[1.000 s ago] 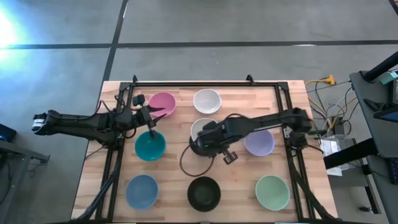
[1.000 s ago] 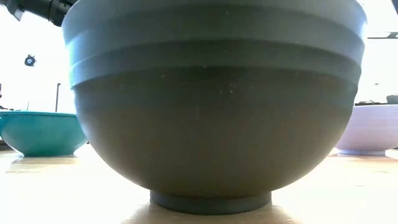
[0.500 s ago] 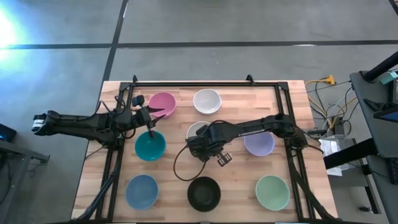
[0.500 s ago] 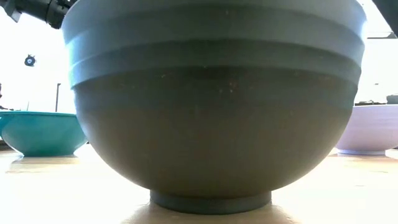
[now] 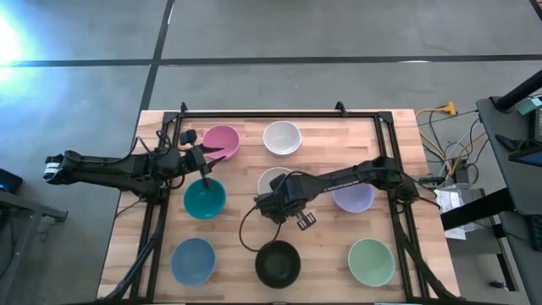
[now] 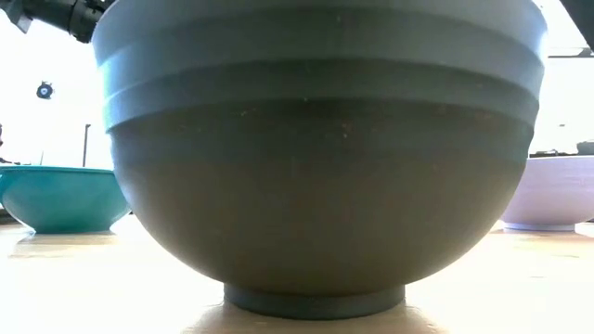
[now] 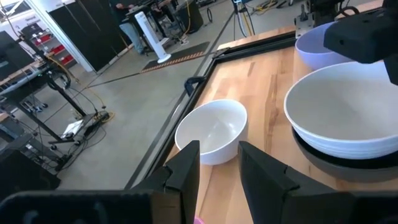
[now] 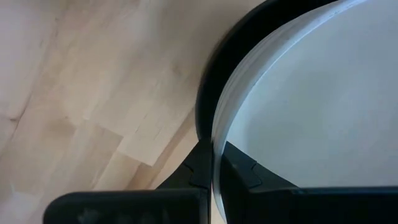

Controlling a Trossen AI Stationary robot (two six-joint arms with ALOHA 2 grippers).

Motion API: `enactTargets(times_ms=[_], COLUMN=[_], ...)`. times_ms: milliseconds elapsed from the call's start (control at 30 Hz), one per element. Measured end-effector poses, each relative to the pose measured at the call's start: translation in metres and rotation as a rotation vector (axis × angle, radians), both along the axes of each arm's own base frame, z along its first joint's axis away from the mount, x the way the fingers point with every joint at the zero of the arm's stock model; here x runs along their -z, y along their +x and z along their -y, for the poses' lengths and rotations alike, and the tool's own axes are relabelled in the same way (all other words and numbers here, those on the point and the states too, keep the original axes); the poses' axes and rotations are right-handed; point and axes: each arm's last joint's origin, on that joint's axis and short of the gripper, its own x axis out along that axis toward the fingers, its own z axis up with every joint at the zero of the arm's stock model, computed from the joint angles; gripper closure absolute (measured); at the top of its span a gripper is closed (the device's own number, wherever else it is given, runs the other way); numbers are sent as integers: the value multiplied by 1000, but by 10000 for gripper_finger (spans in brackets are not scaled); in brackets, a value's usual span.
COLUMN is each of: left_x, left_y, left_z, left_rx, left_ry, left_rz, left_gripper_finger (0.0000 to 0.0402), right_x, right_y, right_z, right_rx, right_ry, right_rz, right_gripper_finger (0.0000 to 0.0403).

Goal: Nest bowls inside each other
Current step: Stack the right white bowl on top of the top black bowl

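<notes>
- while the table (image 5: pixel 398 178) carries bowls in rows, the right gripper (image 8: pixel 214 167) pinches the rim of the white bowl (image 8: pixel 323 99) nested in a black bowl (image 8: pixel 214 87) at the table's middle.
- the left gripper (image 7: pixel 217 165), fingers spread and empty, hovers between the pink bowl (image 5: pixel 222 141) and teal bowl (image 5: pixel 204 198).
- a second white bowl (image 7: pixel 212 130) sits at the far edge.

L gripper (image 5: pixel 206 167) part-open, R gripper (image 8: pixel 214 167) pinched tight, arm stretched inward
</notes>
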Motion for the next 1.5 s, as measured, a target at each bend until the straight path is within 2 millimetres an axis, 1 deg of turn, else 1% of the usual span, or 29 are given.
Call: enactTargets(times_ms=[467,633,967,1067,1167,1233,1333,1500], left_x=[0,1,1,1,1,1,1,1], left_y=[0,1,1,1,1,1,1,1], left_z=[0,0,0,0,0,0,0,0], left_rx=[1,1,0,0,0,0,0,0], left_ry=[-1,-1,-2,-2,-2,-2,-2,-2], left_rz=[0,-5,-7,-7,-7,-7,-8,-8], left_gripper_finger=[307,307,307,307,307,307,307,307], right_x=[18,19,11,4,-6,-12,-18,-17], right_y=[0,-1,1,2,2,1,1,0], right_z=[-4,-4,-6,-6,-6,-6,-6,-6], right_rx=[-2,16,18,36,41,48,48,41], right_ry=[1,1,42,48,50,53,57,54], right_rz=[5,2,22,39,44,57,72,63], right_gripper_finger=[394,390,326,311,304,306,319,358])
